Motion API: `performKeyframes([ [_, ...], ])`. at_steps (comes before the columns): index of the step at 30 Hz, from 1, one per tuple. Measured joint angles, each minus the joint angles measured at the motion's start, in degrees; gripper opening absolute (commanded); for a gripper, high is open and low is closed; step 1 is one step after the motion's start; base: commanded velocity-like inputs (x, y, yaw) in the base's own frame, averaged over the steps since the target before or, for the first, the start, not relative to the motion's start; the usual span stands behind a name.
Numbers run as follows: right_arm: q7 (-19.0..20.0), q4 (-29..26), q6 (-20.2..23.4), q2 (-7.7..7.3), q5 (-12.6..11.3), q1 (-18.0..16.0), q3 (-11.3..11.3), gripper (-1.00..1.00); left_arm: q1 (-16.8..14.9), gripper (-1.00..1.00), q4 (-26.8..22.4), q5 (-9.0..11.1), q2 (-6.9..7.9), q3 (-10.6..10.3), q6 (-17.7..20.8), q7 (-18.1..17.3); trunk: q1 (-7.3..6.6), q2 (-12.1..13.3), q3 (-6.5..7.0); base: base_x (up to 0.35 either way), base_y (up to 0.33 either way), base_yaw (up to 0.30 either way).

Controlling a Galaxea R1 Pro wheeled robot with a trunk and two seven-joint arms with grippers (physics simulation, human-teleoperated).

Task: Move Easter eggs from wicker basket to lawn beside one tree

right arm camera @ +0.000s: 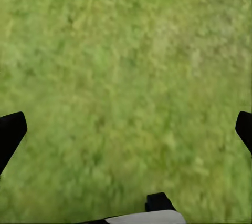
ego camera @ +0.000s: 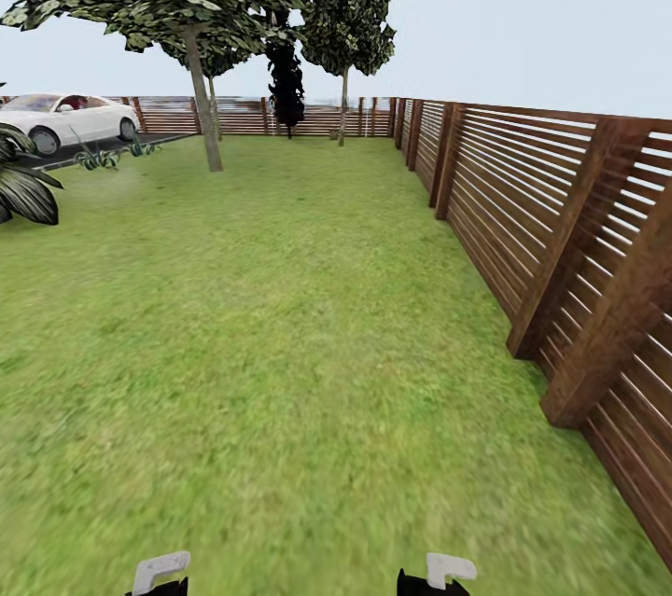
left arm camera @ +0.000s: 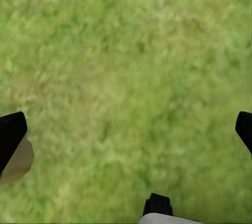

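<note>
The Easter eggs and the wicker basket are out of view. Bright green lawn [ego camera: 280,344] stretches ahead through the garden. A tree [ego camera: 203,102] with a pale straight trunk and a leafy crown stands far ahead on the left, and a second such tree [ego camera: 343,102] stands by the back fence. My left gripper [left arm camera: 126,129] hangs open over bare grass with nothing between its black fingers [left arm camera: 11,132]. My right gripper [right arm camera: 126,129] is likewise open above grass, its fingers [right arm camera: 10,129] wide apart. Both arms' white ends [ego camera: 161,570] peek in at the head view's lower edge.
A dark brown slatted fence [ego camera: 560,232] with slanted braces runs close along the right and across the back. A near-black cypress [ego camera: 286,88] stands between the two trees. A white car [ego camera: 65,118] is parked at far left, with a broad-leaved plant [ego camera: 23,186] nearer.
</note>
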Motion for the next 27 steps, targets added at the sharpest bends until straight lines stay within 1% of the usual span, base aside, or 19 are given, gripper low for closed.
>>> performKeyframes([
  [10,-0.32,0.0,-0.9,0.0,-0.1,0.02,0.0,1.0,0.11,1.0,0.0,0.0,-0.03,0.0,-0.39,0.02,0.0,0.0,0.0,0.325,0.0,0.0],
  [27,-0.33,0.0,-1.18,0.01,0.03,0.02,0.02,1.0,0.19,1.0,0.0,0.0,-0.03,0.0,-0.51,0.02,0.0,0.0,0.0,0.327,0.0,0.0],
])
